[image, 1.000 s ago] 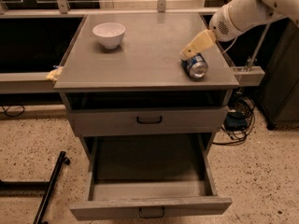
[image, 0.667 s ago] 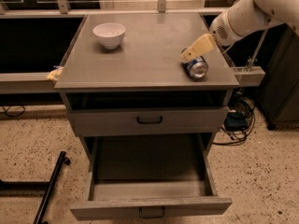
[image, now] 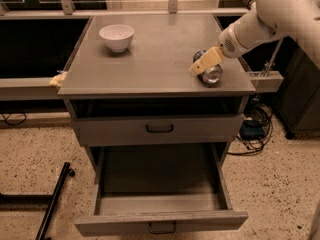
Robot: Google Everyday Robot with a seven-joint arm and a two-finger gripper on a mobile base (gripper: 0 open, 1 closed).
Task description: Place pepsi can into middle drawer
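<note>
Pepsi can point(image: 212, 74) lies on its side near the desk's point(image: 150, 64) front-right corner, gripper point(image: 203, 65) right at it, open or closed I can't tell; grasp squarely across its body before heading for the open middle drawer point(image: 161, 221).

My gripper point(image: 202, 65) hangs over the right side of the grey cabinet point(image: 160, 59). Under me is a speckled floor point(image: 30, 149), with cables point(image: 255, 131) coiled at the right and a black bar point(image: 52, 204) lying near left.
</note>
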